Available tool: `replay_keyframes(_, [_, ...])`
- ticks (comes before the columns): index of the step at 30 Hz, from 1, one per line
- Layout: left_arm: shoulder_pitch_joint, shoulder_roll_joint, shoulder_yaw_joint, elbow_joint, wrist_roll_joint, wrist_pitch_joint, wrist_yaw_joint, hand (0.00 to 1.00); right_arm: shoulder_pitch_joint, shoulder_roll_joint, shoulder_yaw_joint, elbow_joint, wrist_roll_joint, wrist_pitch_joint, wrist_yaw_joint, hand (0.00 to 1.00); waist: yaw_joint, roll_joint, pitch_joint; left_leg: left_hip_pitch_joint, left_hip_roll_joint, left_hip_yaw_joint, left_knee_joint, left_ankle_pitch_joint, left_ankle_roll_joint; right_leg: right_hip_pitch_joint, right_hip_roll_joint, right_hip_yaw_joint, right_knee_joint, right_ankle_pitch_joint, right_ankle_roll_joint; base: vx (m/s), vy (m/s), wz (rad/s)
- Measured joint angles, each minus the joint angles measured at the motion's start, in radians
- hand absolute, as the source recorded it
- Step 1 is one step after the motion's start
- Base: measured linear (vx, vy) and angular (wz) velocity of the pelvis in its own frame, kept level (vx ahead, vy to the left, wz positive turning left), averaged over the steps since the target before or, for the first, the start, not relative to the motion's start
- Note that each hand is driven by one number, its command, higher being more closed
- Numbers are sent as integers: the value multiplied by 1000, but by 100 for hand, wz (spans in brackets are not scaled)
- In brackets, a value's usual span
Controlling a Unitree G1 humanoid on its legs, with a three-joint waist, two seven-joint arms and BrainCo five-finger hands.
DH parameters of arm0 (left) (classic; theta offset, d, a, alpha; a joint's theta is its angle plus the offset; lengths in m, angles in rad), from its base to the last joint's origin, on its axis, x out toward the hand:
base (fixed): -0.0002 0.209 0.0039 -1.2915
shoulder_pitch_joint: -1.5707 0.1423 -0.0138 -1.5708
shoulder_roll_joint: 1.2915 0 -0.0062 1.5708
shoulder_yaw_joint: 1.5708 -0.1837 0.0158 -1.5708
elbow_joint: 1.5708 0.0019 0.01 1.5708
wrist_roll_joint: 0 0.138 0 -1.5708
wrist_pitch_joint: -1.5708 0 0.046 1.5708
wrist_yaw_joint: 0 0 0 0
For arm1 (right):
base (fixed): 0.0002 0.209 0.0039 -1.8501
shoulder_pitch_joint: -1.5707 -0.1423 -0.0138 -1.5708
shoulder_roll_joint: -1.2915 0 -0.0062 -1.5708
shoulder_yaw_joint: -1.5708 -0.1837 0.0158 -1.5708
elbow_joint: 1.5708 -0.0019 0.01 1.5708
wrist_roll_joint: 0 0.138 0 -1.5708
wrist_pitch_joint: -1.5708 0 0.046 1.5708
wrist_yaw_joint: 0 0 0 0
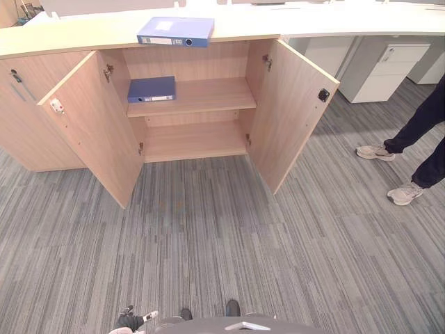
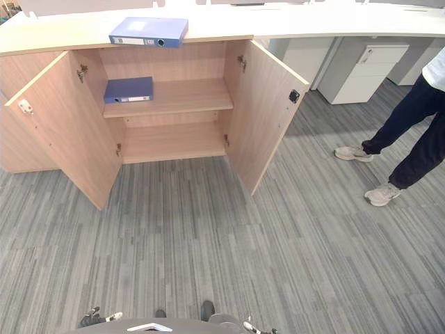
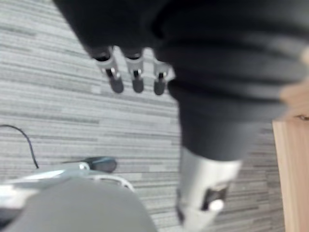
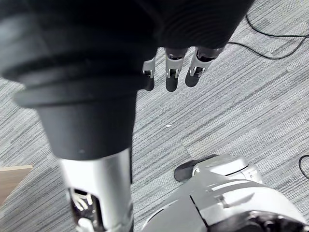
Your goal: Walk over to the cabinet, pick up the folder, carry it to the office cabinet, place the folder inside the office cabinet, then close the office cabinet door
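your left hand point(image 3: 136, 79) and right hand point(image 4: 171, 77) hang loose-fingered, empty. folder point(image 1: 175, 31) overhangs the cabinet point(image 1: 208, 94) top's front edge. both doors point(image 1: 94, 129) stand wide, open carpet point(image 1: 222, 236) before them, person point(image 1: 421, 125) at right.

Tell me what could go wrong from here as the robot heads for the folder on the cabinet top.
1. A second blue folder lies on the upper shelf, so it might be grabbed instead of the folder on top.
2. The left door and right door stand open toward the robot and could be bumped on approach.
3. A person stands close by on the right.
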Motion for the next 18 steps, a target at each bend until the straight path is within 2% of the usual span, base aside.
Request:
replay_keyframes(4, [-32, 2, 7, 0, 1, -7, -1, 0, -43, 2, -6, 17, -31, 0, 0, 0, 2, -8, 11, 22, -5, 2, -17, 1, 2, 24, -1, -5, -34, 2, 4, 120, 32, 1])
replay_keyframes(8, [-39, 0, 10, 0, 2, -10, -1, 0, -71, 10, -14, 16, -40, 0, 0, 0, 4, -10, 26, 53, -6, 8, -16, -11, -16, 54, -5, -5, -35, -3, 12, 59, 27, -3])
replay_keyframes(18, [-39, -6, 9, 1, 2, -11, -1, 0, -81, 11, -15, 16, -52, 0, -1, 0, 5, -12, 28, 54, -9, 13, -19, -13, -16, 53, -9, -5, -36, -5, 18, -53, -5, 0])
